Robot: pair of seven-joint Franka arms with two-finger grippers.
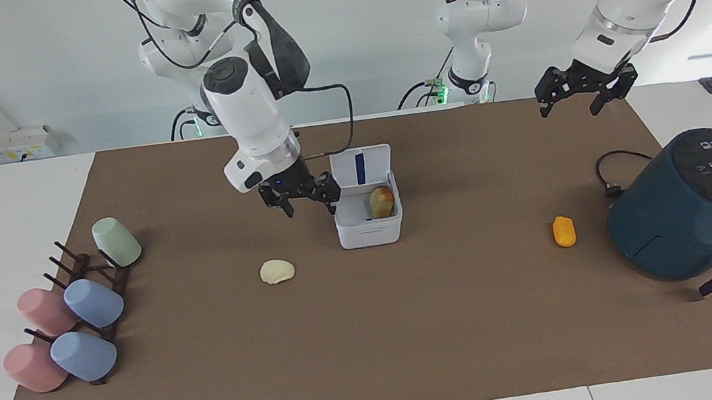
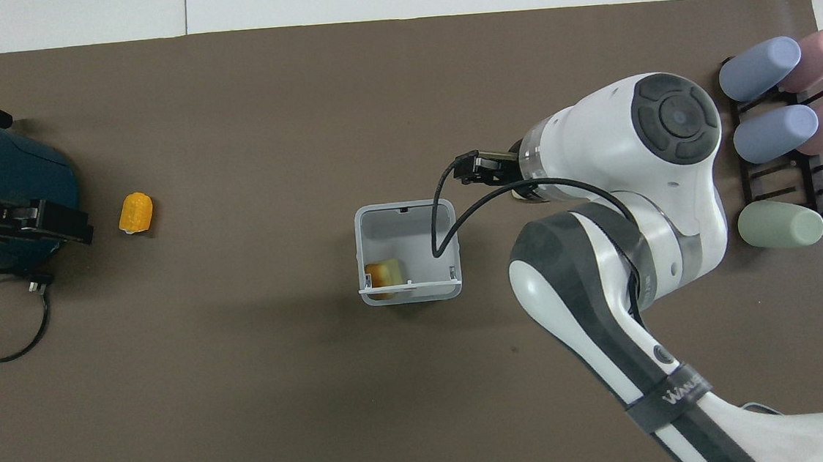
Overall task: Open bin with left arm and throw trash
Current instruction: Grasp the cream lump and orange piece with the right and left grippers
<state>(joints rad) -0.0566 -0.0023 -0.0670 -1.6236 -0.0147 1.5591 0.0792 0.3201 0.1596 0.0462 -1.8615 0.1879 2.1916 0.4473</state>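
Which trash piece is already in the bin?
The yellow wedge: it lies inside the open bin. The cream lump and the orange oblong lie on the mat, one toward each end of the table.

A: From where does the facing view look?

B: From high up across the table point(image 1: 22, 193), toward the robots, whose bases stand along its top edge. It takes in the whole brown mat point(image 1: 372, 334) from a moderate distance.

A: And the overhead view?

B: From high above the robots' own end, steeply downward and forward; an arm enters from its bottom edge.

A: What do the two share?

B: The mat, the bin point(image 1: 368, 215) point(image 2: 407, 252) at its middle, the cup rack point(image 1: 91, 287) point(image 2: 786, 143) and the air fryer point(image 1: 696, 202) point(image 2: 8, 189), shown half a turn apart, so the ends are swapped.
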